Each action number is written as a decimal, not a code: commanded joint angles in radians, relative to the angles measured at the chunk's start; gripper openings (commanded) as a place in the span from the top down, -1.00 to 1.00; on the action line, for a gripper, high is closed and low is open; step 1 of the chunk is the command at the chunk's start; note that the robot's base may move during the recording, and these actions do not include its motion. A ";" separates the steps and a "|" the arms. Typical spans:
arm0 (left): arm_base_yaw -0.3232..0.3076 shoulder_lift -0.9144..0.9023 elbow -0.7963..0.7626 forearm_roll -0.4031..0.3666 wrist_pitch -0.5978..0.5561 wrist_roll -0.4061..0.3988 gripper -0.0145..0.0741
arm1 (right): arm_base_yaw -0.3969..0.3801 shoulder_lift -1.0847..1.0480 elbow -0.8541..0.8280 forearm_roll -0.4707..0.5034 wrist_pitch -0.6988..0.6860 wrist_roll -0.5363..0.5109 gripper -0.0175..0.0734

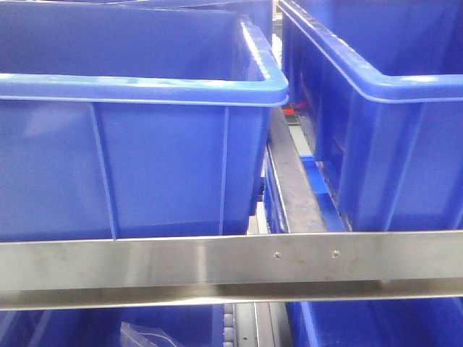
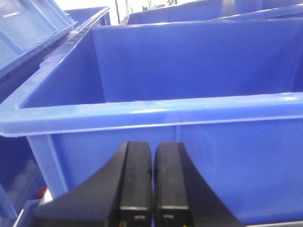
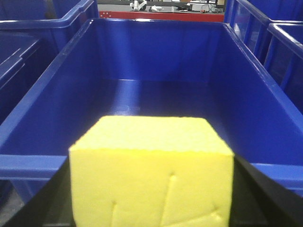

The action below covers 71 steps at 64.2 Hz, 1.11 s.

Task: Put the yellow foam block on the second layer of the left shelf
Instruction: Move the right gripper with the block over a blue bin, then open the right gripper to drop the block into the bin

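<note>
Right hand (image 3: 151, 208) gripping foam block (image 3: 151, 175), fingers mostly hidden, blue bin (image 3: 151, 66) behind, left hand (image 2: 153, 189) closed, empty, base cut off

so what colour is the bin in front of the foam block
Deep blue bin, seen best in the right wrist view, beyond the yellow foam block.

Bright yellow foam block (image 3: 151, 172), fine-pored, a few faint creases on near face. Deep blue bin (image 3: 142, 61) behind it, darker shaded floor. Black fingers (image 2: 136, 182) on left gripper (image 2: 152, 187). Blue bins (image 1: 145, 144) on shelf, glossy pale highlights along rims. Brushed silver rail (image 1: 231, 264) (two small rivets). Red strip (image 3: 161, 15) far back.
</note>
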 commanded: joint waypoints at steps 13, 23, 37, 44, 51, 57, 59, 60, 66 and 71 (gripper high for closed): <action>0.001 -0.020 0.026 -0.011 -0.083 -0.003 0.39 | -0.008 0.036 -0.050 0.000 -0.135 -0.005 -0.50; 0.001 -0.020 0.026 -0.011 -0.083 -0.003 0.39 | -0.008 0.166 -0.109 0.000 -0.149 -0.011 -0.50; 0.001 -0.020 0.026 -0.011 -0.083 -0.003 0.39 | -0.008 0.393 -0.194 0.000 -0.224 -0.011 -0.50; 0.001 -0.020 0.026 -0.011 -0.083 -0.003 0.39 | -0.008 0.507 -0.236 0.000 -0.251 -0.011 -0.50; 0.001 -0.020 0.026 -0.011 -0.083 -0.003 0.39 | -0.008 0.608 -0.278 0.000 -0.291 -0.011 -0.50; 0.001 -0.020 0.026 -0.011 -0.083 -0.003 0.39 | -0.008 0.692 -0.314 0.000 -0.290 -0.011 -0.50; 0.001 -0.020 0.026 -0.011 -0.083 -0.003 0.39 | -0.008 0.716 -0.324 0.000 -0.290 -0.011 -0.50; 0.001 -0.020 0.026 -0.011 -0.083 -0.003 0.39 | -0.008 0.727 -0.330 0.000 -0.291 -0.011 -0.50; 0.001 -0.020 0.026 -0.011 -0.083 -0.003 0.39 | -0.008 0.795 -0.373 0.000 -0.292 -0.011 -0.50; 0.001 -0.020 0.026 -0.011 -0.083 -0.003 0.39 | -0.008 0.838 -0.411 0.000 -0.287 -0.011 -0.50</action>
